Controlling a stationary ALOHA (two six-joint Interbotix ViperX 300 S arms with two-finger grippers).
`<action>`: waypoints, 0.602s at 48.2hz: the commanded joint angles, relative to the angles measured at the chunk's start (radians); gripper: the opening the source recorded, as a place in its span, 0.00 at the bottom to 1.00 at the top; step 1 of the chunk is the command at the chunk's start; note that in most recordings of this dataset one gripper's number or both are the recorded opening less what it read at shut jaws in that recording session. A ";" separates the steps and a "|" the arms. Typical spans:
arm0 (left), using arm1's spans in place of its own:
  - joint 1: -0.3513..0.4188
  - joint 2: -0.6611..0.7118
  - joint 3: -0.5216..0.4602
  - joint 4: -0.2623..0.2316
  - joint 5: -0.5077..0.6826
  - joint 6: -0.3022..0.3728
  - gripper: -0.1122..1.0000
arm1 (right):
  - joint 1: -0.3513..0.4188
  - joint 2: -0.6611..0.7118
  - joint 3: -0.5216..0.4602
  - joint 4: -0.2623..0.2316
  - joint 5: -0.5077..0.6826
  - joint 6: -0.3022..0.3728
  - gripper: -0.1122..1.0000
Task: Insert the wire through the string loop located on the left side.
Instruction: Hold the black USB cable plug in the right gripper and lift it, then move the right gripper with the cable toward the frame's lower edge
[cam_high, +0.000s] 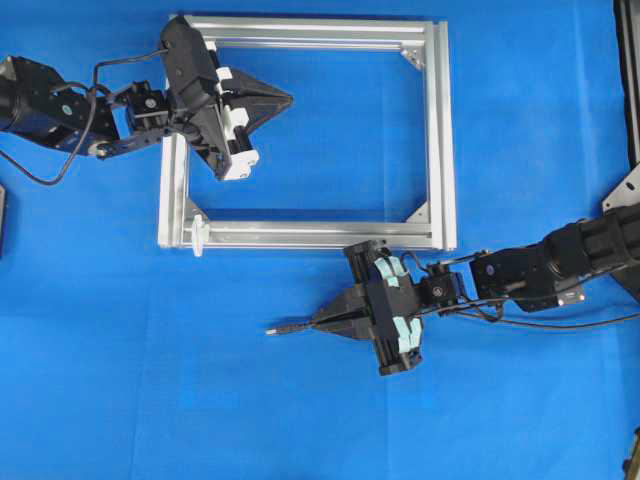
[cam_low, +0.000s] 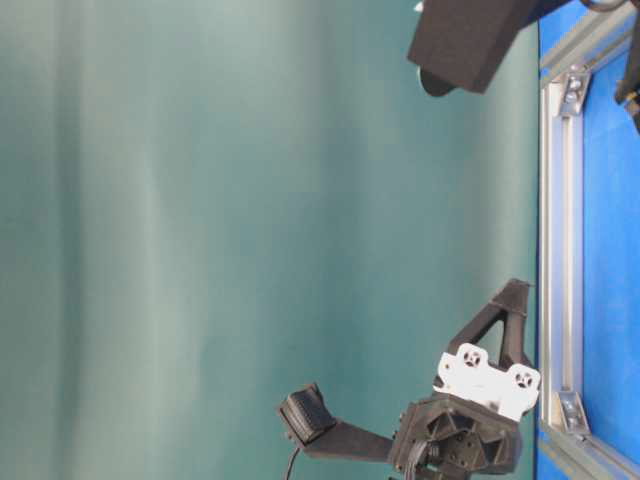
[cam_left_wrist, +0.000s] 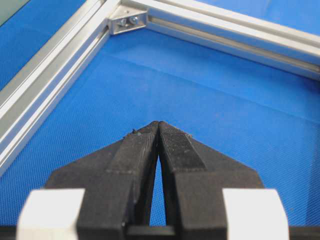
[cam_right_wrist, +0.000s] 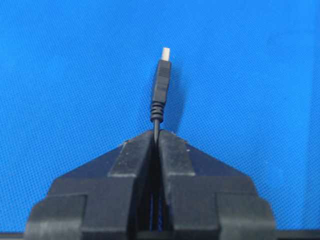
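The wire's dark plug (cam_high: 285, 327) with its pale tip pokes out to the left of my right gripper (cam_high: 316, 322), which is shut on the thin cable just behind the plug. In the right wrist view the plug (cam_right_wrist: 161, 85) stands straight out beyond the pinched fingertips of the gripper (cam_right_wrist: 157, 132), above blue cloth. The string loop (cam_high: 198, 235) is a small white piece at the near left corner of the frame. My left gripper (cam_high: 289, 98) hovers over the frame's far left part, shut and empty (cam_left_wrist: 158, 123).
A silver aluminium frame (cam_high: 441, 130) lies on the blue cloth, its corner bracket (cam_left_wrist: 126, 20) ahead of the left gripper. The right arm (cam_high: 560, 262) reaches in from the right edge. Dark fixtures sit at the table's right edge (cam_high: 628, 80).
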 joint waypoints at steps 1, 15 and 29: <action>-0.002 -0.034 -0.008 0.003 -0.005 -0.002 0.10 | -0.005 -0.037 -0.009 -0.002 -0.003 -0.002 0.09; -0.002 -0.034 -0.009 0.003 0.006 -0.002 0.10 | -0.003 -0.103 -0.011 -0.002 0.046 0.009 0.09; -0.002 -0.034 -0.009 0.003 0.012 -0.003 0.10 | -0.003 -0.249 -0.012 -0.002 0.187 0.006 0.09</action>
